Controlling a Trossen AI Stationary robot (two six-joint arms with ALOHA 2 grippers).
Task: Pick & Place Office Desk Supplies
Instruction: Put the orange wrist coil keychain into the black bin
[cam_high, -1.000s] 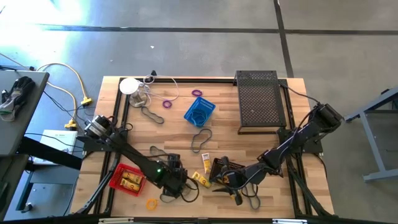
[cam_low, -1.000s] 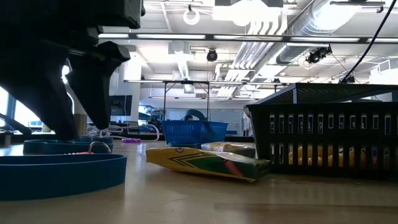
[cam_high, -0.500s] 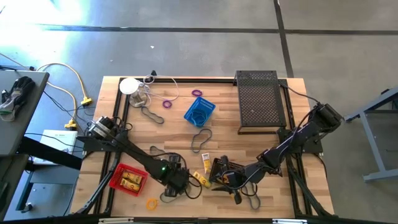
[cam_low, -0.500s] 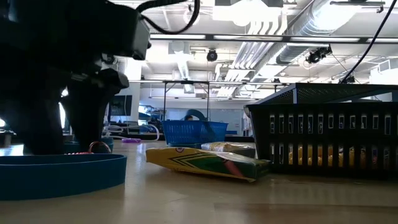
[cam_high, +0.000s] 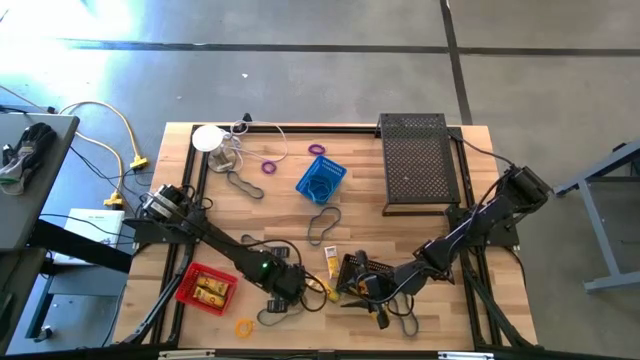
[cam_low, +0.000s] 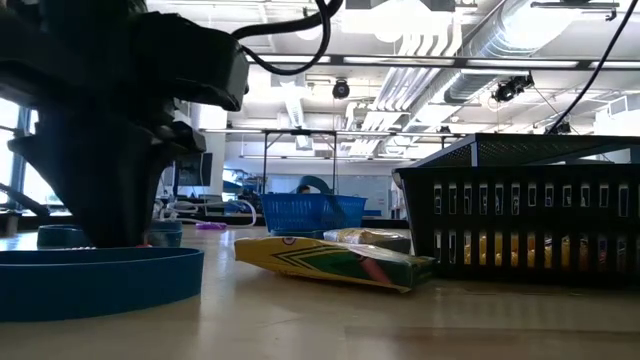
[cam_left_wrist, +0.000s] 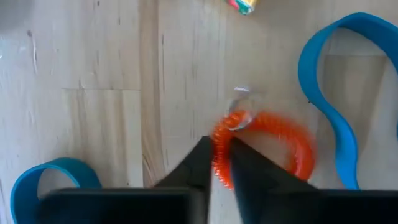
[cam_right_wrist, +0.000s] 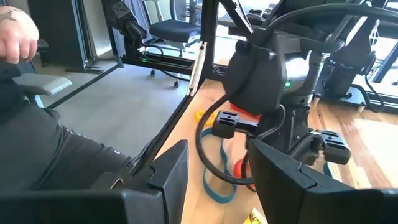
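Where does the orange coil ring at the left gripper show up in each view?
High view: hidden beneath the left gripper, near the table's front edge.
Low view: small red-orange bits at the left gripper's fingertips, at the left behind the blue band.
Left wrist view: the orange coil ring at centre, pinched between the fingers.
Right wrist view: small orange patch under the left gripper.
Shared landmark: the left gripper.

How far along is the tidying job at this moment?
Done: yellow items lie in the red basket. In hand: the left gripper pinches an orange coil ring. The right gripper waits by the black basket. Left: purple rings and grey band loops on the table.
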